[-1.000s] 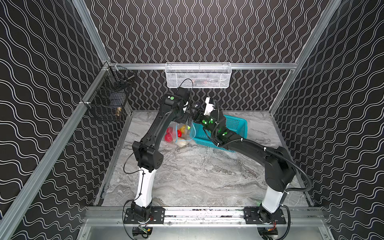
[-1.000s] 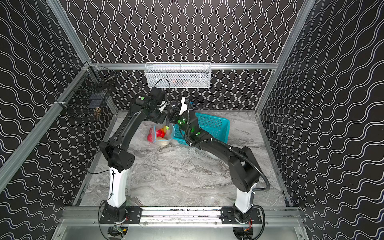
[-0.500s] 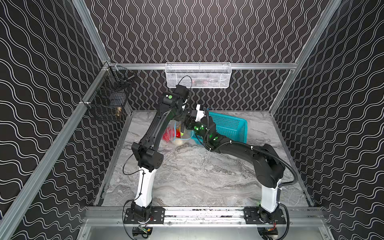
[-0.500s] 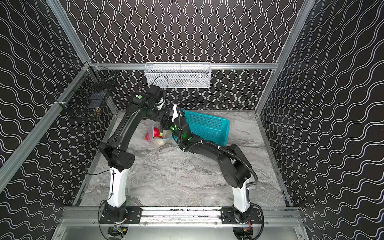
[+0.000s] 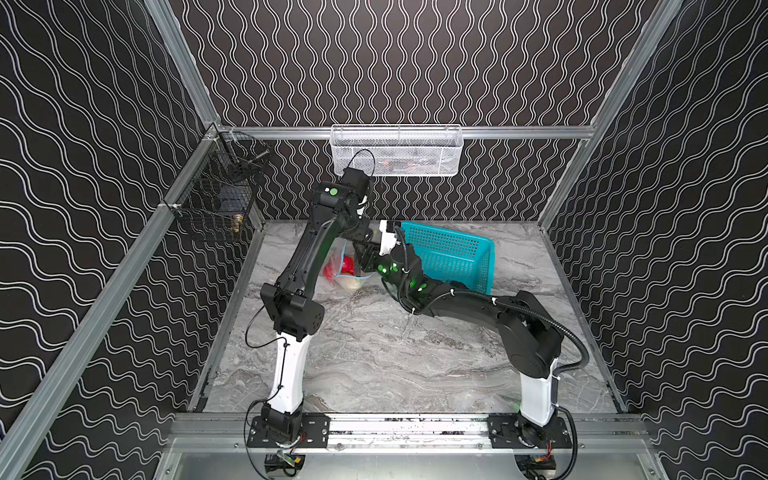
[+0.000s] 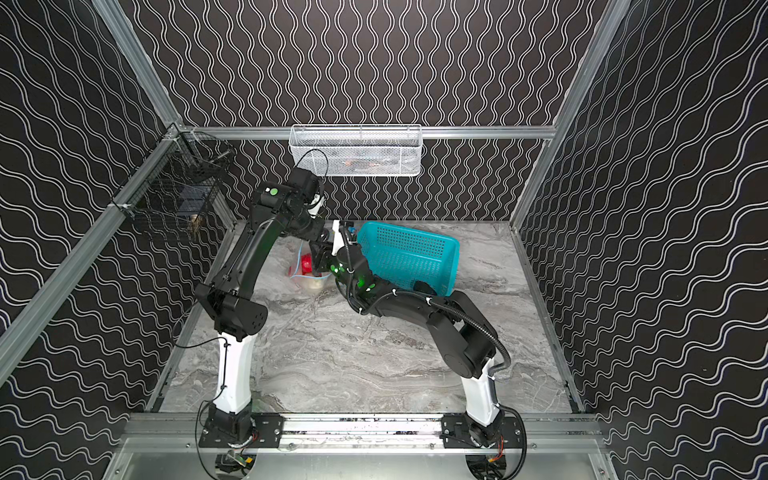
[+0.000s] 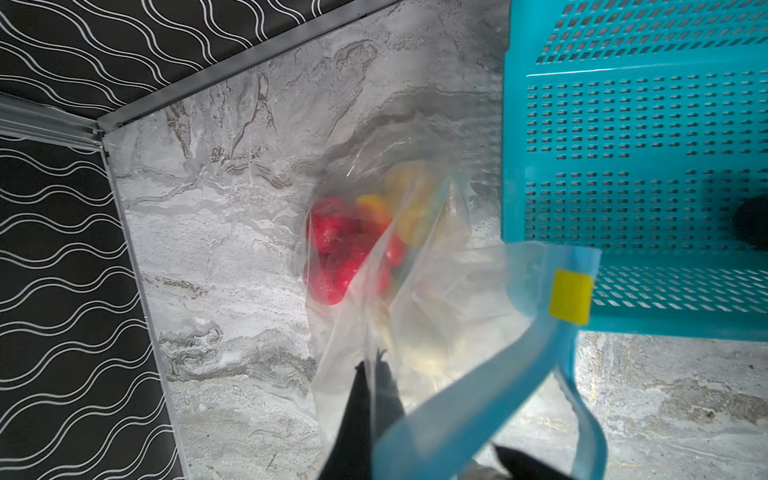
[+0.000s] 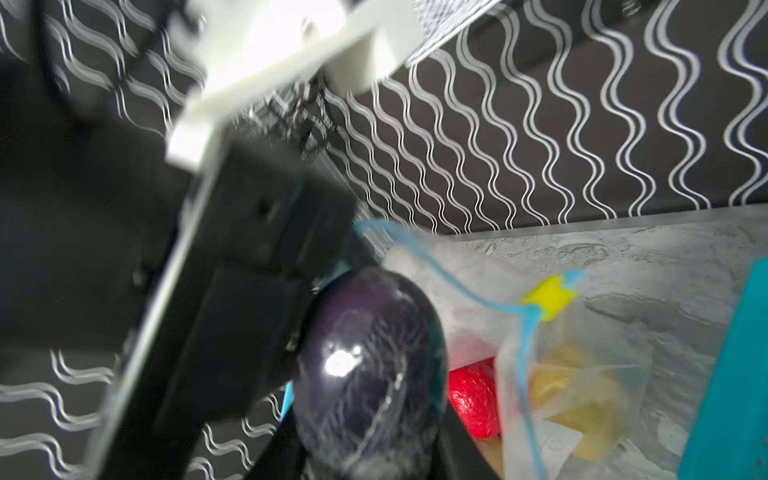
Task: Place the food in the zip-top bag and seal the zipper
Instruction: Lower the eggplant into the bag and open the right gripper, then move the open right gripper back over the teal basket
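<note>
At its limp rim the zip-top bag [image 7: 453, 286] is being pinched by the left gripper [image 7: 372, 368], the slick eggplant [image 8: 365, 357] by the right gripper [image 5: 360, 257].

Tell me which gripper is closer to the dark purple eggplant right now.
Right. The right gripper holds the eggplant at the zip-top bag's open mouth; the left gripper sits just beside it, shut on the bag's edge.

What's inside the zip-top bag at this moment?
Through the clear zip-top bag: red pieces, yellow ones, a pale one. A dark purple piece is at its mouth. Anything beneath them is covered.
</note>
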Tool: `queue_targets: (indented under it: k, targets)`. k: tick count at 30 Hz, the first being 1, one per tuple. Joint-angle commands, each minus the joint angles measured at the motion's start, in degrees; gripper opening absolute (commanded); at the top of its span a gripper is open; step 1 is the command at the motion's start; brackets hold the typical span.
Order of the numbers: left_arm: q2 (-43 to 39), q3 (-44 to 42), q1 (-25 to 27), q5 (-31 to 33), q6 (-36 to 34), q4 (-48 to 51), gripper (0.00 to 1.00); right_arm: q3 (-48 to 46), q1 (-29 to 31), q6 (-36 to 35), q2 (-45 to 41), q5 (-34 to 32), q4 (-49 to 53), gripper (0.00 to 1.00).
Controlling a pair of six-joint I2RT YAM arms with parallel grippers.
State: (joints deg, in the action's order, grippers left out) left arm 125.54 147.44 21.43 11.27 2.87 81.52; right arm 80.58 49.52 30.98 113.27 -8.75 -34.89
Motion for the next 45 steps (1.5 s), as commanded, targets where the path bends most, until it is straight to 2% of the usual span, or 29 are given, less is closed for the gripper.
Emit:
queue_targets:
  k: [1,4,10,13,23,30,32,35,45]
  targets:
    - [-0.6,-0.8,-0.1,-1.3,0.8,-1.5,0.00,2.9,0.7,-4.4,1.6,-2.3,3.3,0.40]
    - [-1.3,-1.4,-0.1,-1.4,0.7,-2.0,0.00,5.3,1.5,-7.0,3.1,-4.1,6.2,0.44]
    - [-2.5,-3.2,-0.1,-1.4,0.5,-2.6,0.00,6.2,1.9,-8.4,2.6,-5.6,8.0,0.79]
    - [-2.8,-3.7,-0.1,-1.1,0.6,-2.8,0.00,5.7,1.9,-8.6,0.9,-6.5,8.0,0.86]
    - [-2.5,-3.7,-0.1,0.2,0.4,-3.7,0.00,3.8,2.1,-9.9,-4.2,-5.7,9.1,0.89]
    - [-3.2,-5.0,-0.1,1.0,0.2,-4.9,0.00,1.3,2.0,-9.6,-8.9,-6.3,13.0,0.95]
    - [-2.9,-4.3,-0.1,0.1,0.3,-4.1,0.00,1.1,2.0,-10.1,-10.0,-6.3,13.5,0.99]
    - [-2.6,-4.0,-0.1,-1.6,0.6,-3.4,0.00,1.4,2.0,-10.8,-11.0,-6.8,15.3,0.99]
    - [-3.5,-6.6,-0.1,0.3,0.4,-4.8,0.00,11.9,1.1,-10.5,-8.6,-11.6,34.3,0.99]
